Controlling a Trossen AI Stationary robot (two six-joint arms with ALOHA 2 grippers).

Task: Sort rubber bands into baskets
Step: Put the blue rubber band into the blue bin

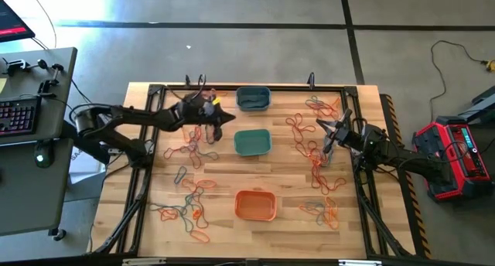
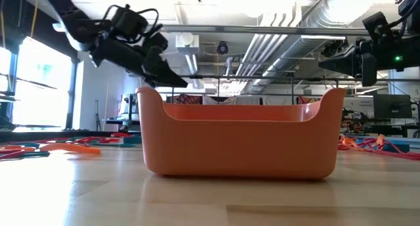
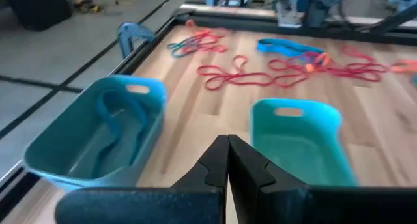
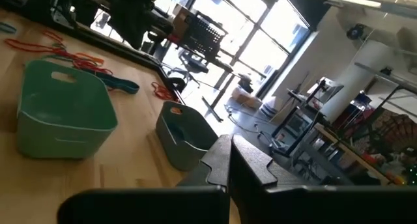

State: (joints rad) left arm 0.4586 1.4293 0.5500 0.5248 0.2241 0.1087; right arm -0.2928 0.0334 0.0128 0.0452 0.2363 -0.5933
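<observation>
The rubber bands (image 1: pixel 189 208) lie scattered in tangles down the left and right sides of the desk (image 1: pixel 286 235); being thin, light and floppy, they will snag together, so pinch a single loose loop at an edge. Down the middle sit the grey-blue basket (image 1: pixel 253 98) holding a blue band, the teal basket (image 1: pixel 252 142) and the orange basket (image 1: pixel 255 205), both apparently empty. The left end effector (image 1: pixel 230 119) and right end effector (image 1: pixel 319 124) are closed, holding nothing
</observation>
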